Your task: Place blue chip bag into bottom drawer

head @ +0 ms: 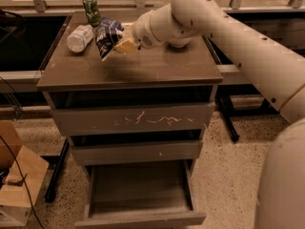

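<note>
The blue chip bag (107, 36) is a dark-blue crinkly foil bag with white patches. It hangs tilted above the cabinet top (143, 68), lifted off the surface. My gripper (120, 45) is shut on the bag's right edge, at the end of the white arm reaching in from the right. The bottom drawer (140, 194) is pulled open below the cabinet and shows an empty grey floor behind its plain front panel.
A clear plastic bottle (79, 37) lies on the back left of the top. A green can (91, 10) stands behind it. The scratched upper drawer (133, 119) and the middle drawer (136, 151) are shut. A cardboard box (19, 185) sits on the floor at left.
</note>
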Robot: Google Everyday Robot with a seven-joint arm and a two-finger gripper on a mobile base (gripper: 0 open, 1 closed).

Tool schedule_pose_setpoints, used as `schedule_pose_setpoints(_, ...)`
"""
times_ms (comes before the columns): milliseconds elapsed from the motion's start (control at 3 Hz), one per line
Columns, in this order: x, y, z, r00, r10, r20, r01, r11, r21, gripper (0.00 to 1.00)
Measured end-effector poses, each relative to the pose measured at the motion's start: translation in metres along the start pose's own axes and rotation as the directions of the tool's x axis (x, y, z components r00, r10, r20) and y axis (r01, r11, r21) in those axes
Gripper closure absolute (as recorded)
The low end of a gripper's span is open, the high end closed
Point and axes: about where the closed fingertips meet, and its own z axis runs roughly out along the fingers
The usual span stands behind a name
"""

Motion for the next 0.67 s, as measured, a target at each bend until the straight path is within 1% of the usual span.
schedule_pose_setpoints(333,-0.021,0.036,-0.034,0.990,-0.137,0.010,0.138,0.9888,-0.058,1.00)
schedule_pose_setpoints(667,-0.037,0.076,-0.073,0.976,-0.213,0.045,0.216,0.9724,-0.087,1.00)
